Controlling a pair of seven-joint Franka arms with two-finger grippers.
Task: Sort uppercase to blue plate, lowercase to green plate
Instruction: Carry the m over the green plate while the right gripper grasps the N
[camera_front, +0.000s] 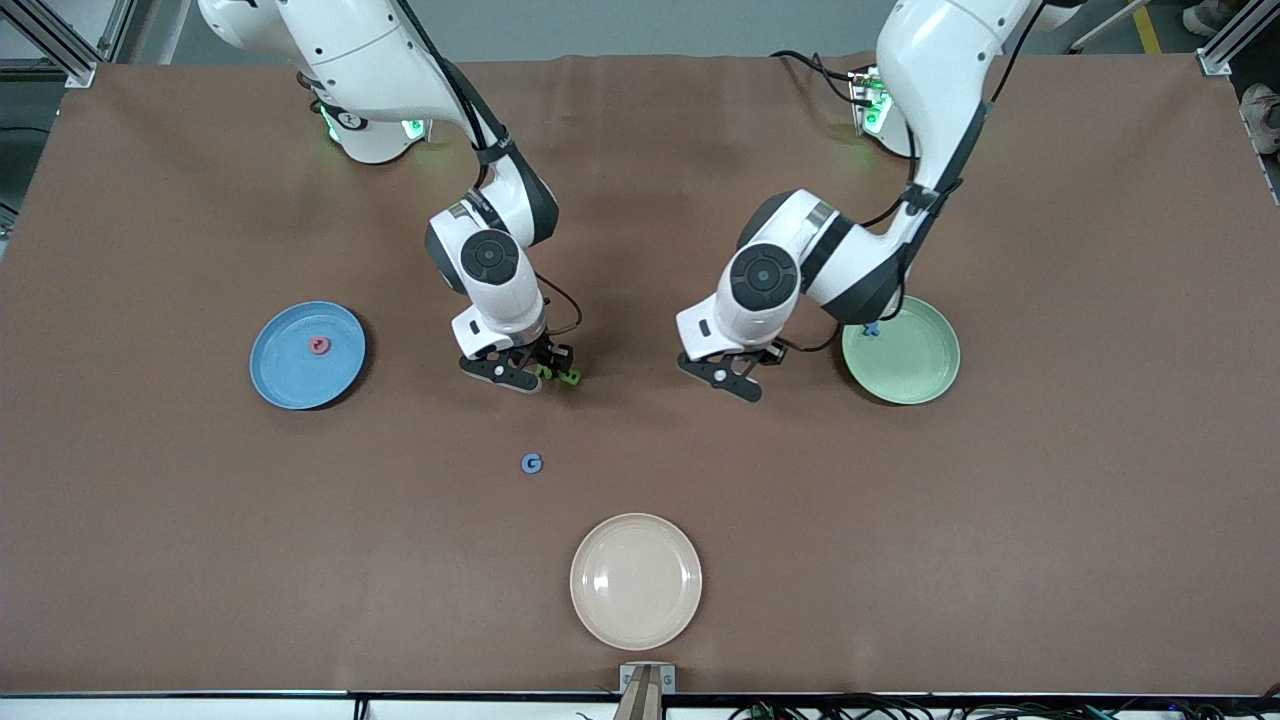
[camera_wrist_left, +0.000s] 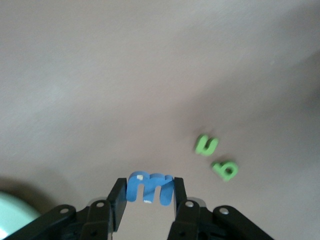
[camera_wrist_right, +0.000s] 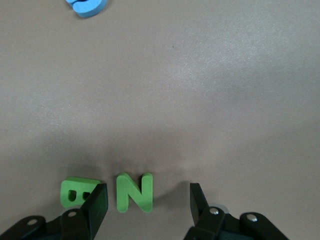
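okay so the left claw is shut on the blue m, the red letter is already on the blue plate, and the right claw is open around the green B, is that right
Nearly. The right claw is open around the green N, not the green B, which lies just outside one finger; the right wrist view shows it. The left claw is shut on the blue m, and the red letter is on the blue plate.

Round cream plate (camera_front: 636, 581) (shallow, glossy, nothing on it) lying flat near the front-camera edge, brown tabletop (camera_front: 1050, 520) under everything, small grey bracket (camera_front: 646, 678) at that edge just below the plate
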